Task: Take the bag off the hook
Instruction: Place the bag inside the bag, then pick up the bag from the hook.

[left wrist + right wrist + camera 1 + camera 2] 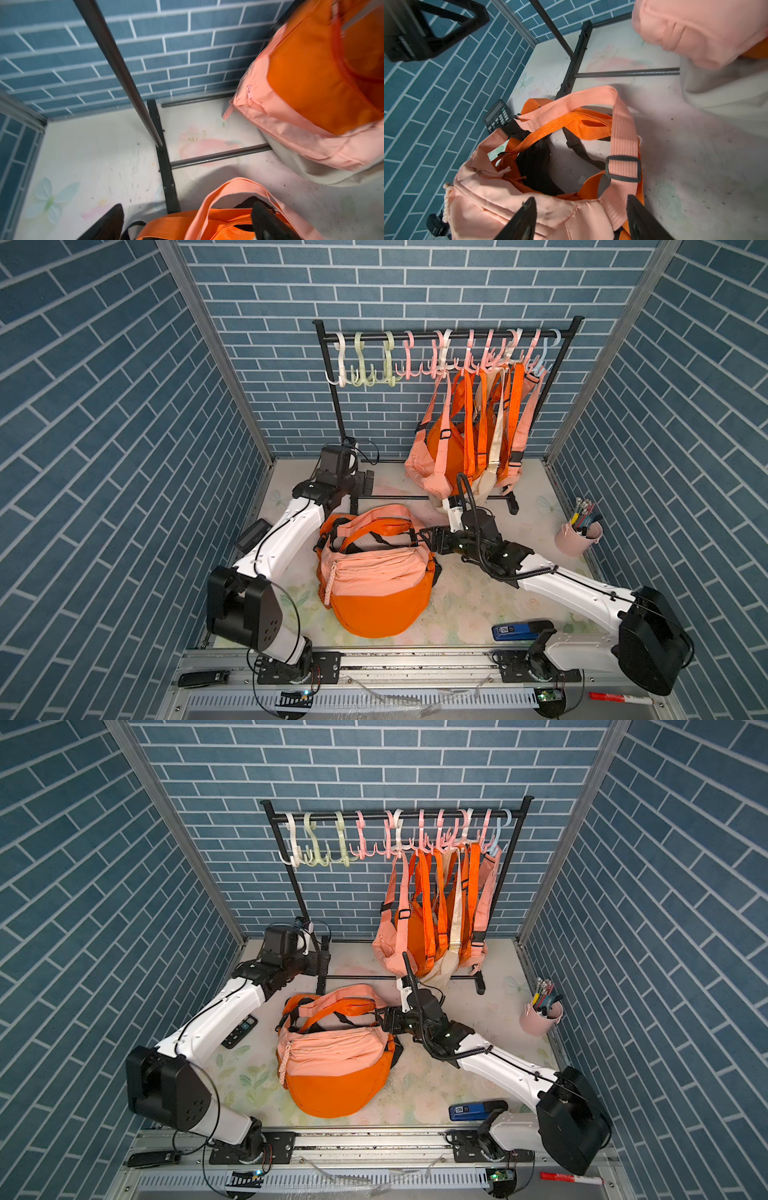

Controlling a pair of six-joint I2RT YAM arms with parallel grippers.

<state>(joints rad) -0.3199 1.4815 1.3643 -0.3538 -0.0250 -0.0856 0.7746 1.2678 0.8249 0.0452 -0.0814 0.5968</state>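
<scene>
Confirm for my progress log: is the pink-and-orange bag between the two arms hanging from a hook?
No, the bag lies on the table, in front of the rack, straps slack.

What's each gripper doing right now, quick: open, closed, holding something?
Left gripper: open, holding nothing.
Right gripper: open, close to the bag but not gripping it.

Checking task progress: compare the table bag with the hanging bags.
The table bag lies flat on the table, straps slack; the hanging bags dangle by taut straps from hooks. The table bag is alone; the hanging bags crowd together. Both have orange and pink fabric.
</scene>
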